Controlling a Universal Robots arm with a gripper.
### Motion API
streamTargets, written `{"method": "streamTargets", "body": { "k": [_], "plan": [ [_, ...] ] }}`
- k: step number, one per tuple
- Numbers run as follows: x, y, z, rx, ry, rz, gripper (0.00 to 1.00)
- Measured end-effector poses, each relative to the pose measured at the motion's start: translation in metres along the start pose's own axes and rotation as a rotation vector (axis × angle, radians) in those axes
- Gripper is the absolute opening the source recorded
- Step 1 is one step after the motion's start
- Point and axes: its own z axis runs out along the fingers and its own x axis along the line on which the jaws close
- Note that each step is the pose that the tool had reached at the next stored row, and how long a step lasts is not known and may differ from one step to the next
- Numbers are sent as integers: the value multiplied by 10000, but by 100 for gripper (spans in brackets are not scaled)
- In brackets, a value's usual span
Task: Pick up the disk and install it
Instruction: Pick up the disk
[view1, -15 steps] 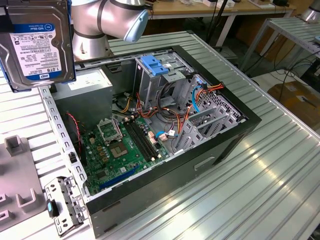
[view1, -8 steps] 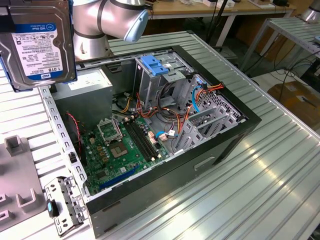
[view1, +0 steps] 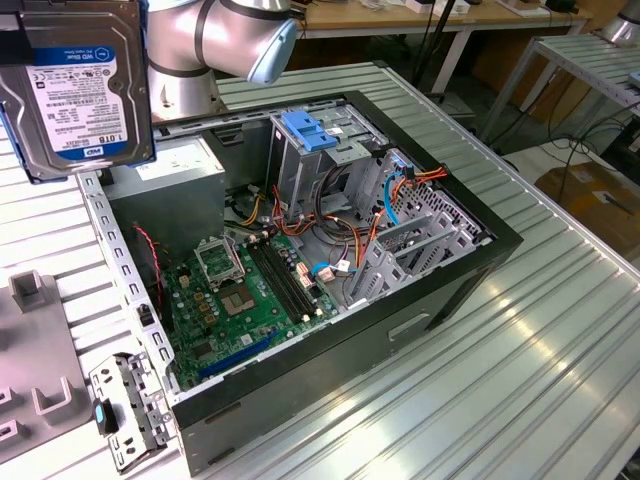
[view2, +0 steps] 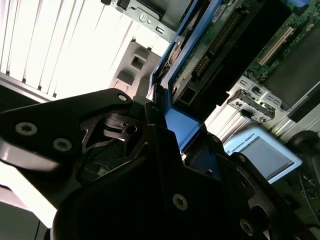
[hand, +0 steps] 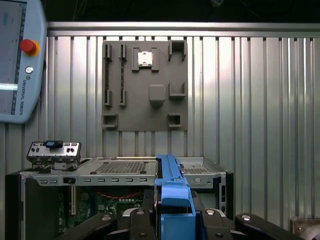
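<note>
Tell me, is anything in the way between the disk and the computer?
Nothing I can see. The claw holds the disk up high, at the exterior view's left, with just air between it and the open computer. Orange cables lie inside, beside the cage.

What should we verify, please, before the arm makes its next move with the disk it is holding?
1. Grip on the disk: ok; it sits clamped in the gripper.
2. Disk free of contact: ok; it hangs raised, touching nothing else.
3. Computer case open: ok; the motherboard is exposed.
4. Disk lined up with the drive cage: not ok; it is off toward the exterior view's left.
5. Cage slot free: cannot tell; cables crowd beside it.
</note>
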Motion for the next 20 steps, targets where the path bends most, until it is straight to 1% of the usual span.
{"method": "streamTargets", "body": {
  "k": [20],
  "plan": [
    [-1,-46,-1,0,0,1,37]
  ]
}}
